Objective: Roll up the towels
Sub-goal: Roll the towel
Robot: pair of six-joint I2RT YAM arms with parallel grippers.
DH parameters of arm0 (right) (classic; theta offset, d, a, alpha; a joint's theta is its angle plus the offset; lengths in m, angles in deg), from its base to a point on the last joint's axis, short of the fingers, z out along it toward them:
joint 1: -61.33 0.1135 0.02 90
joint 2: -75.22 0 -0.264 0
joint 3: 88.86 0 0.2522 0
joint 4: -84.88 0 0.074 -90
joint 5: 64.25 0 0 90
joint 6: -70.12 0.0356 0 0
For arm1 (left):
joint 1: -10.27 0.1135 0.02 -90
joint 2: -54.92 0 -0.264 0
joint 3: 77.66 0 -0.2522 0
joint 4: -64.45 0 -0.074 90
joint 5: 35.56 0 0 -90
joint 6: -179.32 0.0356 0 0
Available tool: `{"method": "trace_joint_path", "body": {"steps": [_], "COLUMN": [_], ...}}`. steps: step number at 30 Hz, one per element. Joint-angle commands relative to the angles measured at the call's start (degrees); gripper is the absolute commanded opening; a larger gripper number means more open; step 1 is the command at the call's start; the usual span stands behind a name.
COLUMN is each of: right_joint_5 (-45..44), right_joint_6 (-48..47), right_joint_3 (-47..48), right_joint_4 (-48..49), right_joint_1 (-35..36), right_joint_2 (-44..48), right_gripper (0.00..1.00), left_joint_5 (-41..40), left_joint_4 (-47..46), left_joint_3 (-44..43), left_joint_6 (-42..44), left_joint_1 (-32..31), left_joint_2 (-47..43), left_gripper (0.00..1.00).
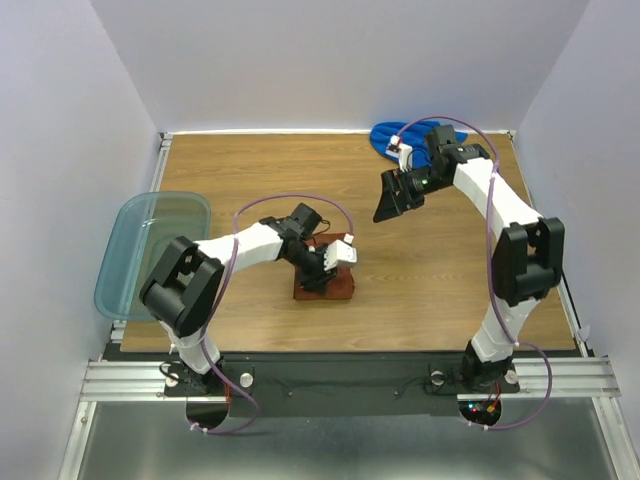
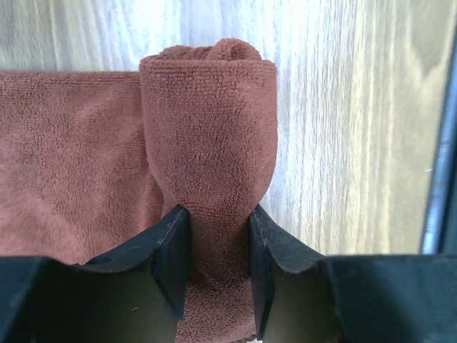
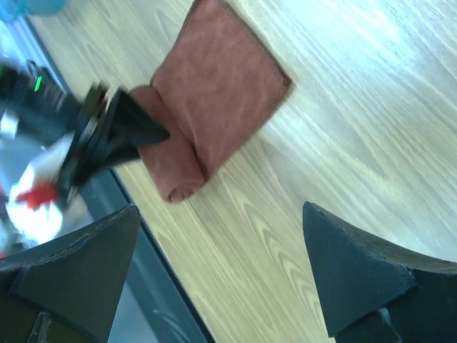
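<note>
Here, the left end effector [image 2: 218,214] is clenched on the rust-brown towel [image 2: 207,121]. Its two black fingers [image 2: 171,250] pinch the rolled part near its middle from either side, and the cloth bulges out between them. The roll runs straight away from the wrist camera. The unrolled part of the same towel lies flat on the desk [image 1: 450,280] to the left of the roll in that view, joined to it along one edge. From above, this towel sits near the middle of the desk, toward the near edge, directly under the left end effector.

The right end effector [image 3: 221,214] is released, with its jaws spread wide and nothing between them. It hangs above bare wood, well apart from the rust-brown towel and angled toward it.

The royal blue towel [image 1: 385,135] lies bunched at the far edge of the desk, right of centre, partly hidden behind the right arm and apart from both end effectors.

A white and red patch [image 3: 36,196] on the left wrist is too blurred to read.

A translucent teal bin [image 1: 150,250] sits at the left edge of the desk
</note>
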State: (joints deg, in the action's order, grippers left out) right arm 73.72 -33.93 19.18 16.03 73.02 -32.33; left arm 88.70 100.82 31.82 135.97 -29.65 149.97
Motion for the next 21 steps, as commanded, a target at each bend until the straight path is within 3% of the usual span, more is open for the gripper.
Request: {"method": "trace_joint_path", "body": {"steps": [1, 10, 13, 21], "right_joint_5": [-4.89, -2.87, -10.77, -27.47], "right_joint_6": [-5.28, -13.46, -12.77, -13.02], "right_joint_3": [-2.96, -12.35, -16.56, -22.12], "right_joint_4": [0.51, 1.30, 5.07, 18.69], "right_joint_1": [0.27, 2.98, 11.40, 25.66], "right_joint_2": [6.38, 16.40, 18.68, 19.92], "right_gripper": [1.00, 0.93, 0.90, 0.88], "left_joint_5": [6.15, 10.30, 8.46, 10.48], "left_joint_4": [15.08, 28.71, 29.33, 34.34], "left_joint_3": [-2.13, -13.99, -16.28, -23.66], "left_joint_6": [3.71, 10.74, 10.91, 11.71], "left_joint_1": [5.11, 11.88, 12.59, 13.73], "left_joint_2": [7.87, 21.40, 23.95, 32.39], "left_gripper": [0.29, 0.33, 0.33, 0.33]}}
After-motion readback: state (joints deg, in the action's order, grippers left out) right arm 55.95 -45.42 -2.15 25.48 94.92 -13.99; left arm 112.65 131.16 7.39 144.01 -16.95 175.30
